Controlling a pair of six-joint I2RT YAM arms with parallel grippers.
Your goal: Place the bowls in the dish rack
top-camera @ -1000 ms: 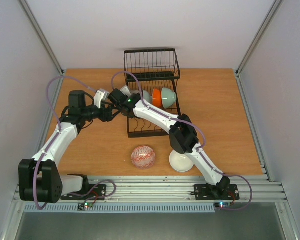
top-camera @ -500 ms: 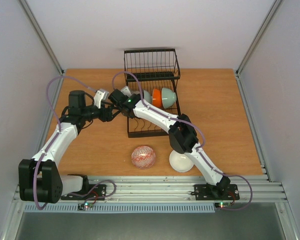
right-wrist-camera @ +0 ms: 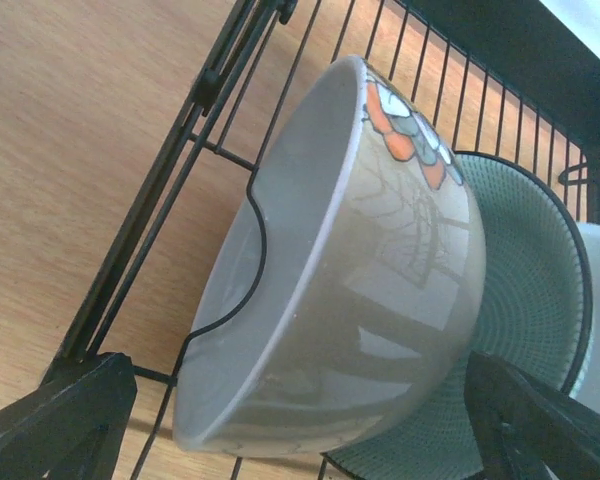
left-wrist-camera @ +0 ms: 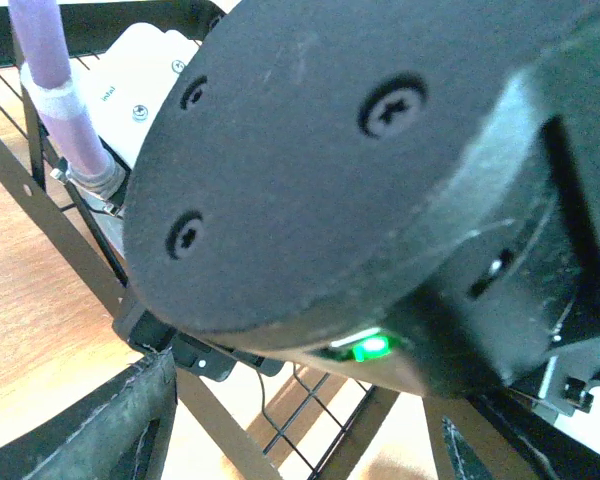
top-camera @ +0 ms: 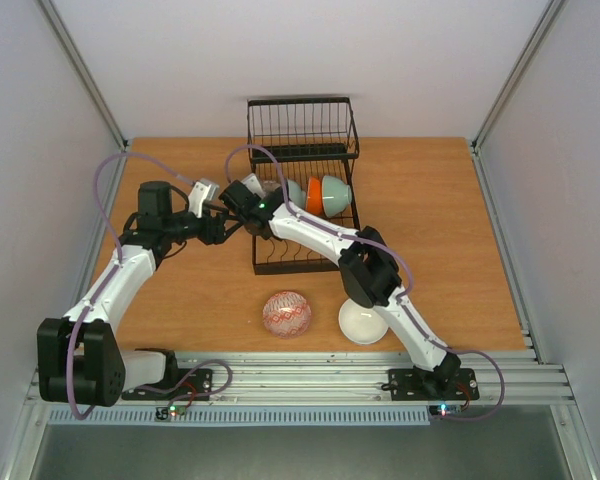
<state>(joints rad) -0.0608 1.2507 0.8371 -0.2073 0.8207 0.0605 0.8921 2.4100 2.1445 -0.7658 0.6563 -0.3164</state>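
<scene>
The black dish rack (top-camera: 302,128) stands at the back middle of the table. In its slots a pale mint bowl (top-camera: 293,191), an orange bowl (top-camera: 313,196) and another mint bowl (top-camera: 337,194) stand on edge. My right gripper (top-camera: 256,192) is at the rack's left end. Its wrist view shows a grey bowl (right-wrist-camera: 380,260) with an orange flower on edge between the rack wires (right-wrist-camera: 160,210), leaning on a green ribbed bowl (right-wrist-camera: 530,280). The right gripper (right-wrist-camera: 300,430) is open, its fingers clear of the grey bowl. My left gripper (top-camera: 218,225) is open just left of the rack.
A red-patterned bowl (top-camera: 287,313) and a white bowl (top-camera: 361,323) sit on the table near the front. The right arm's black wrist housing (left-wrist-camera: 360,150) fills the left wrist view, close above the left gripper (left-wrist-camera: 300,450); rack wire (left-wrist-camera: 310,410) shows beneath.
My right gripper's jaws have opened wider around the grey bowl, which now rests in the rack. The right arm has barely moved. The left arm has not moved.
</scene>
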